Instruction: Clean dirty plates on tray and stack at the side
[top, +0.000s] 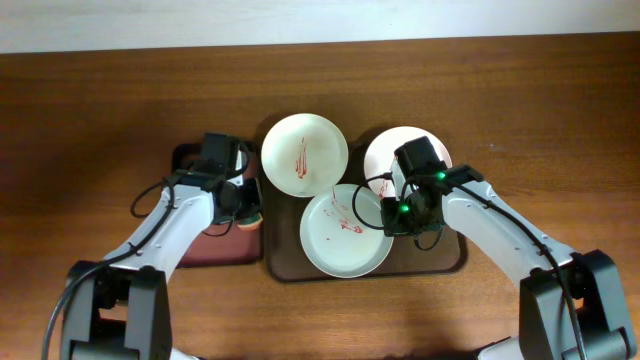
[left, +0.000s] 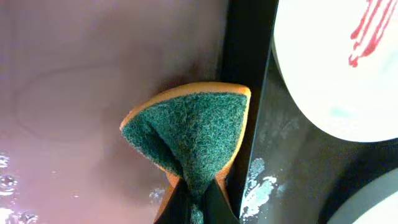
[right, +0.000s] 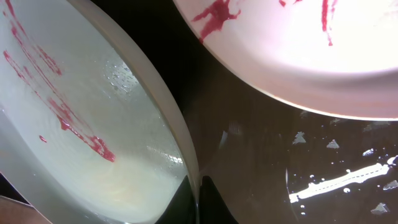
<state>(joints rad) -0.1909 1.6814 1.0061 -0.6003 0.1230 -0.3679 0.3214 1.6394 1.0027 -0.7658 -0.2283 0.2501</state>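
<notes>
Three plates with red streaks lie on the dark brown tray (top: 450, 262). One white plate (top: 304, 153) is at the back left. Another white plate (top: 385, 150) at the back right is partly hidden by my right arm. The pale greenish-white plate (top: 340, 235) is in front. My right gripper (top: 393, 213) is shut on this plate's right rim; the right wrist view shows the fingers (right: 199, 202) pinching the rim (right: 180, 143). My left gripper (top: 245, 205) is shut on an orange sponge with a green scouring face (left: 193, 137), held at the tray's left side.
A smaller reddish-brown tray with a black rim (top: 215, 248) lies left of the dark tray, under my left gripper; it also shows in the left wrist view (left: 93, 93). The dark tray's floor (right: 280, 162) has wet glints. Brown wooden table (top: 100, 100) lies all round.
</notes>
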